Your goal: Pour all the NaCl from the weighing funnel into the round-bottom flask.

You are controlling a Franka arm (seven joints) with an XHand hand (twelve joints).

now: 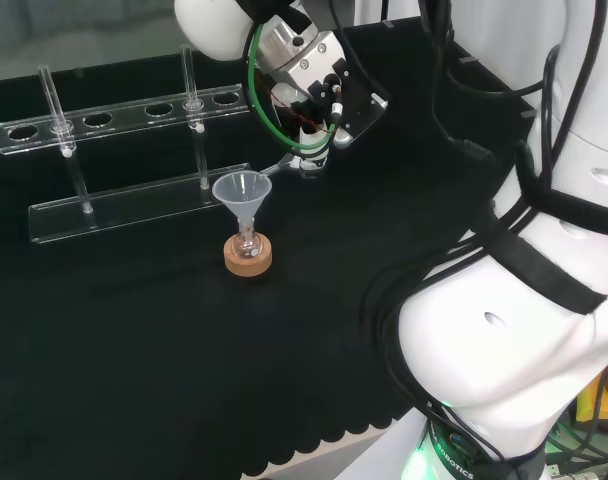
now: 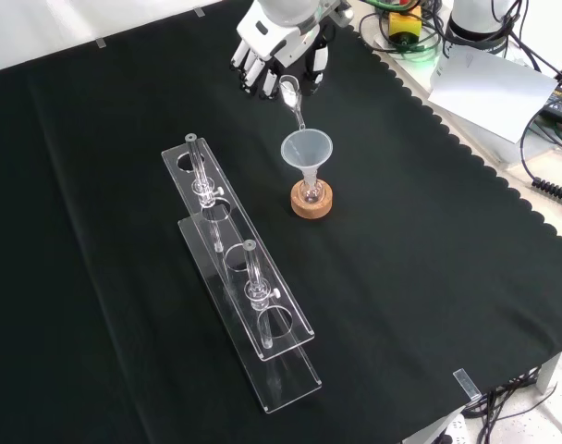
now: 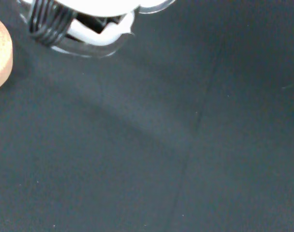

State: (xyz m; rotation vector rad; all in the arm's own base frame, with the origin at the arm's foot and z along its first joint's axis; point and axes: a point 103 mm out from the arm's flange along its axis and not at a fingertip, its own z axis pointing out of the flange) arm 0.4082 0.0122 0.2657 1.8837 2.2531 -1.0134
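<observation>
Fingers (image 2: 262, 69) curled round weighing funnel (image 2: 291, 102), spout over funnel (image 2: 306, 148); test-tube rack (image 2: 239, 268) well apart.

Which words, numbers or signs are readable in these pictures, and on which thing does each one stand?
Weighing funnel in the hand: no text.
Round-bottom flask, cork ring: no text.
Clear rack: no text.
Arm's base: a band of small print, partly hidden, "ROBOTICS" readable.
So only "ROBOTICS" can be quoted.

Black cloth (image 2: 429, 277) — scalloped edge, pale bench (image 2: 503, 83)
</observation>
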